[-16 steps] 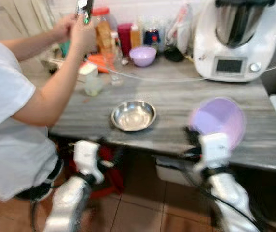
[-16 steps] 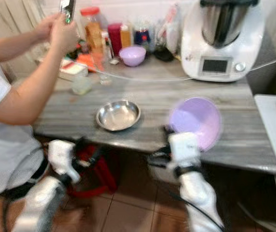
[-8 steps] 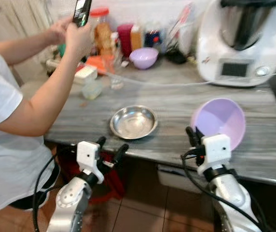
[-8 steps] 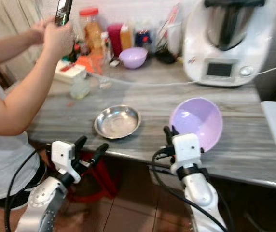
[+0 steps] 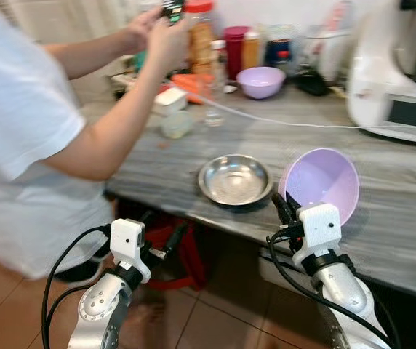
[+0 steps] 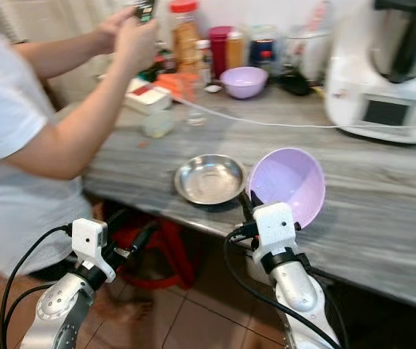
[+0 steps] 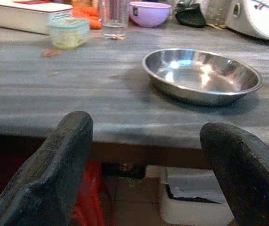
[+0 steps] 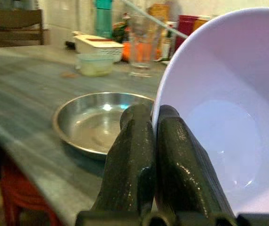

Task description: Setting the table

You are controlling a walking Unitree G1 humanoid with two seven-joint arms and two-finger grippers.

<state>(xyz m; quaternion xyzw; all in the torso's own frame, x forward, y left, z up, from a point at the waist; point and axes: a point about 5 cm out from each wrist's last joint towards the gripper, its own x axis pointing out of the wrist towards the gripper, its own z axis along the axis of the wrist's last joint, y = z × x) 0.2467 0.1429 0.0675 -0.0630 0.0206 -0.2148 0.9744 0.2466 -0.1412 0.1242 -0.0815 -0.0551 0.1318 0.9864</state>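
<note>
the right gripper (image 5: 281,211) pinches the rim of the purple bowl (image 5: 324,182), tipped up just beside the metal dish (image 5: 235,179). it looks light and slippery. the left gripper (image 5: 161,240) hangs wide open, empty, just in front of the counter (image 5: 382,218) edge.

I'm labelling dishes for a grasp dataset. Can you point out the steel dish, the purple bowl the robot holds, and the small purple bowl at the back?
steel dish (image 5: 235,179), left eye view, inner bottom
held purple bowl (image 5: 324,180), left eye view, inside wall
small purple bowl (image 6: 244,82), right eye view, outer side
</note>
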